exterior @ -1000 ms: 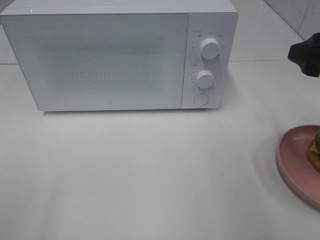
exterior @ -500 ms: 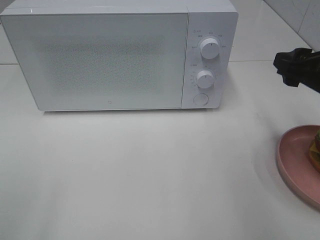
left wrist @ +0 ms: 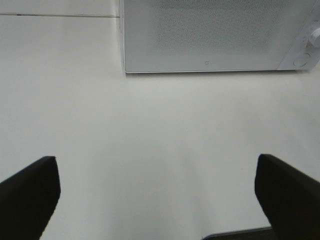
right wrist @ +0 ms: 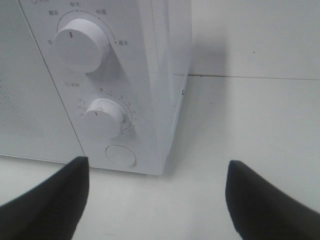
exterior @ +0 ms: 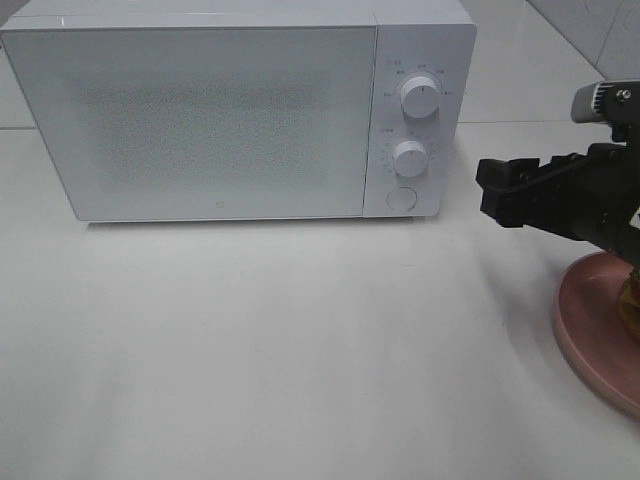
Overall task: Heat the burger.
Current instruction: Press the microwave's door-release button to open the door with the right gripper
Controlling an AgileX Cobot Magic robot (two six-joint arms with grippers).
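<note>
While the right gripper [exterior: 497,191] hangs spread right of the microwave [exterior: 220,120], its arm hides most of the burger [exterior: 631,308], cut off at right; left gripper [left wrist: 157,195] spread too

A white microwave [exterior: 230,110] stands on the pale table [exterior: 300,350], door closed. On its control panel an upper knob [exterior: 420,97] and a lower knob [exterior: 409,158] sit above a round button [exterior: 401,198]. Right of the microwave, level with the lower knob, the black right end effector [exterior: 494,192] hangs over the table, tips toward the microwave. Farther right of the microwave and nearer the camera lies a pink plate [exterior: 580,320], partly covered by the arm. A sliver of the burger [exterior: 632,305] shows on it.
</note>
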